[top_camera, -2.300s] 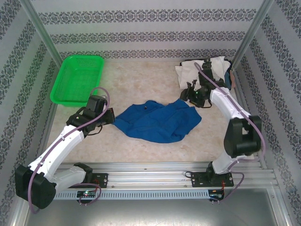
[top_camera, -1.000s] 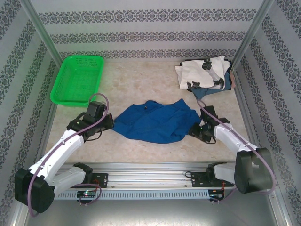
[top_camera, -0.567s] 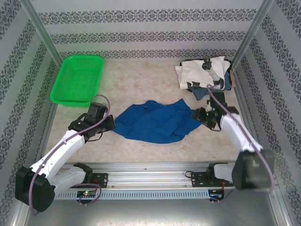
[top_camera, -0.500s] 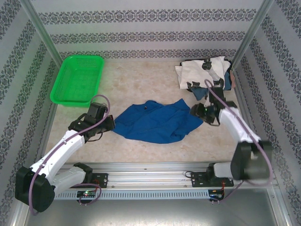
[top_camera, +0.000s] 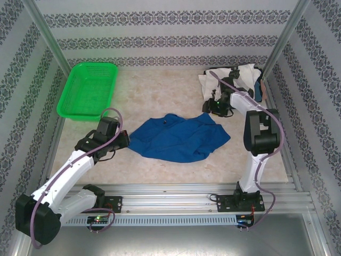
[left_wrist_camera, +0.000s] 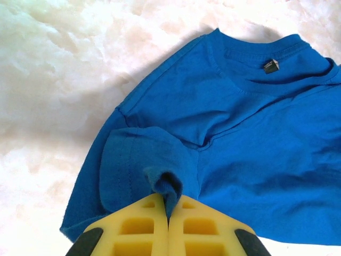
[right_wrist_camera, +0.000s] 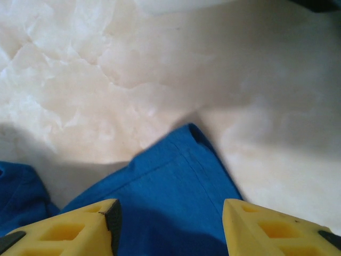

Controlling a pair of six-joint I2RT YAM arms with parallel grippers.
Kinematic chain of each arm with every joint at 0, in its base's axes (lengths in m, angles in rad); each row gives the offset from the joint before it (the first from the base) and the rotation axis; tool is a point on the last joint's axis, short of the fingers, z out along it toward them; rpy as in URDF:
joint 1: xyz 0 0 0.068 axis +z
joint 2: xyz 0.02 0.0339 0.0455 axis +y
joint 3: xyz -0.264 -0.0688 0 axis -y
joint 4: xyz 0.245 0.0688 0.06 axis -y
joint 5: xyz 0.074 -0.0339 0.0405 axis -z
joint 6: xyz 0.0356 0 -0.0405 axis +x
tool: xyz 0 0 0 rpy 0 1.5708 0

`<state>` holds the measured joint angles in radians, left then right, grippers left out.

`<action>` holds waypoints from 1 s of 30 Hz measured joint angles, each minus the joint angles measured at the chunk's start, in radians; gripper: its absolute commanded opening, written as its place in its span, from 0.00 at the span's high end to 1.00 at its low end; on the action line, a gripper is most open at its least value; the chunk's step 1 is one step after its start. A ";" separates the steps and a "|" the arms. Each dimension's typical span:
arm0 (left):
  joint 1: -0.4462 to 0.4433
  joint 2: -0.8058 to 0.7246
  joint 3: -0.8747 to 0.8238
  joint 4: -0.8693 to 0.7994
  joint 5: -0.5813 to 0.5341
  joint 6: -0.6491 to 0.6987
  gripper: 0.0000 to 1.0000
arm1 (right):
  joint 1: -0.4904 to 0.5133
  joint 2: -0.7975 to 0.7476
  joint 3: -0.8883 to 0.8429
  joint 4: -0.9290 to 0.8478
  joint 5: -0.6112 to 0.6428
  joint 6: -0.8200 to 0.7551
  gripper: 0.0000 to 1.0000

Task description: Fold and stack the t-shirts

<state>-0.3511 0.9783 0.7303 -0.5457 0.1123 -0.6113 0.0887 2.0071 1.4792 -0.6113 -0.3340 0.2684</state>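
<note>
Has swung the right jaws back from the right edge of the royal-blue t-shirt [top_camera: 178, 140] to its far right corner, held apart over the cloth. Clamps the left jaws on a sleeve fold. Leaves that shirt crumpled in the middle of the tabletop [top_camera: 160, 90]. Half hides the white t-shirt [top_camera: 245, 72] behind the right arm.

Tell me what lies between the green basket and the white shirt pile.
Nothing. In the top view, bare table runs from the basket to the white shirt.

Robot lab cell: aluminium rails [top_camera: 176, 191], wallpapered panels [top_camera: 170, 26], marble-look tabletop [top_camera: 160, 88].
</note>
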 measured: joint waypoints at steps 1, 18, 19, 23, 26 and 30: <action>0.000 -0.004 0.000 0.000 0.000 0.000 1.00 | 0.007 0.018 0.014 -0.002 0.007 -0.006 0.47; 0.000 -0.016 0.000 -0.008 0.000 0.000 1.00 | 0.034 0.171 0.163 -0.079 0.138 -0.037 0.62; 0.000 -0.016 0.000 -0.008 0.000 0.000 1.00 | 0.039 0.178 0.177 -0.078 0.143 -0.037 0.64; 0.000 -0.016 0.000 -0.008 0.000 0.000 1.00 | 0.060 0.180 0.183 -0.088 0.151 -0.047 0.71; 0.000 -0.016 0.000 -0.008 0.000 0.000 1.00 | 0.070 0.186 0.201 -0.117 0.151 -0.058 0.70; 0.000 -0.017 0.000 -0.008 0.000 0.000 1.00 | 0.071 0.201 0.230 -0.140 0.159 -0.069 0.76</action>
<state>-0.3515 0.9611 0.7303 -0.5533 0.1120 -0.6113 0.1596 2.2078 1.7092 -0.7513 -0.1753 0.1993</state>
